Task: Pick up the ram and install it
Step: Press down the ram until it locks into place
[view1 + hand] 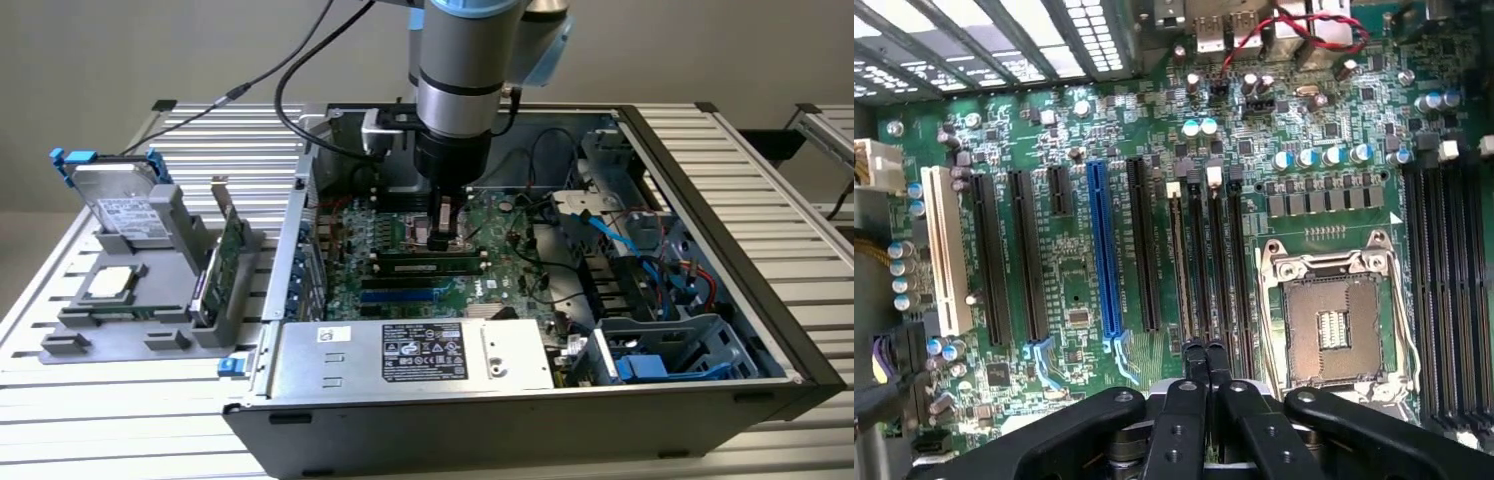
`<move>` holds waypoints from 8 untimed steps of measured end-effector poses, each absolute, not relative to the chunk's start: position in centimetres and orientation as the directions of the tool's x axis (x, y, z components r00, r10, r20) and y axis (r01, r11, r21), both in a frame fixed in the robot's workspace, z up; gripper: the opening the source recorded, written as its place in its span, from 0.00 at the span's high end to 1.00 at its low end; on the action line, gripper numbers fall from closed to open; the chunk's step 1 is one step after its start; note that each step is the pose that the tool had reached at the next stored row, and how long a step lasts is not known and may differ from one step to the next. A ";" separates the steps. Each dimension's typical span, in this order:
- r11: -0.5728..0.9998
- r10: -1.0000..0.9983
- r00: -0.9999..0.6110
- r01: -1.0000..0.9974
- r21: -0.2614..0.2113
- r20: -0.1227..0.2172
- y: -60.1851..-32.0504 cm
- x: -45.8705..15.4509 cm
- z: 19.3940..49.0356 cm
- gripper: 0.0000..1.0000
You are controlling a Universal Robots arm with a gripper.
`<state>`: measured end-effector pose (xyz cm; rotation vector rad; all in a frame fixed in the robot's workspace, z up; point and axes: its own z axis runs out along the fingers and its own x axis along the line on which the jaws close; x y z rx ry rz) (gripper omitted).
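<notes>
The arm [461, 70] is a silver-grey cylinder with a pale blue joint cap and black bands, black cables trailing off it. Its gripper [1203, 350] is matt black, with screw-studded linkage bars and slim fingers [1193, 362].

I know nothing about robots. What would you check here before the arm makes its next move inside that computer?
1. Jaws shut, nothing seen between them: ok.
2. Jaws above the memory slots, next to the processor socket: ok.
3. Ram appears to stand in a slot just in front of the jaws; fully seated: cannot tell.
4. Socket not touched by the jaws: ok.
5. Blue cables lie to the exterior view's right, apart from the arm: ok.
6. Hard drive and card rest in the holder outside the case: ok.
</notes>
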<state>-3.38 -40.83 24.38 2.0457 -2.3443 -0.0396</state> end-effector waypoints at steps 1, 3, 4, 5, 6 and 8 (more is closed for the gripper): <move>0.151 -0.989 -0.151 -0.988 0.039 0.006 -40.8 -3.4 24.4 0.90; 0.182 -0.983 -0.182 -0.983 0.039 0.006 -40.8 -3.4 24.4 0.90; 0.199 -0.980 -0.199 -0.979 0.039 0.006 -40.8 -3.4 24.4 0.90; 0.215 -0.977 -0.214 -0.976 0.039 0.006 -40.8 -3.4 24.4 0.90; 0.229 -0.973 -0.229 -0.973 0.039 0.006 -40.8 -3.4 24.4 0.90; 0.259 -0.966 -0.259 -0.965 0.039 0.006 -40.8 -3.4 24.4 0.90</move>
